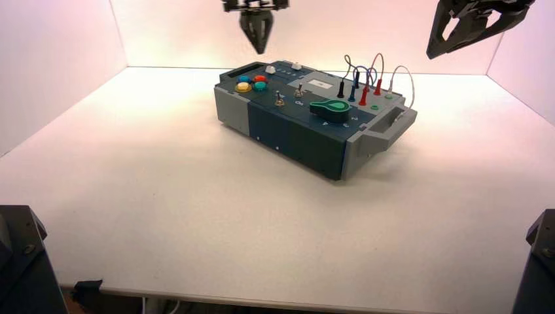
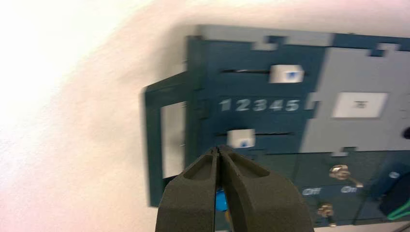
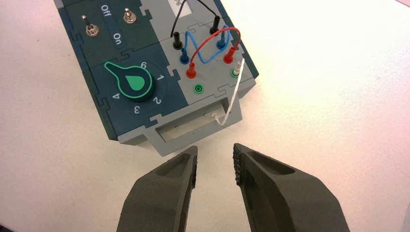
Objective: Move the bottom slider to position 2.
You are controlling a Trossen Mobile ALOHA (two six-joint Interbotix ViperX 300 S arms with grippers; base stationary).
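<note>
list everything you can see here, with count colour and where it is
box: 1, dark blue and grey, on the white table
sliders: 2, white; bottom slider near 2, other slider near 5
push buttons: 4, yellow, red, blue, teal, box's left end
toggle switches: 2, metal, mid box
knob: 1, green
wires: black, blue, red, white, right end
left gripper: fingers shut, above bottom slider
right gripper: fingers open, raised off right end

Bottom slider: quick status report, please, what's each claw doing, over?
Left gripper shut, poised just short of the bottom slider, not touching. Slider sits near 2 on the 1-to-5 scale. Right gripper open, idle beyond the box's handle end. Nothing in the way.
</note>
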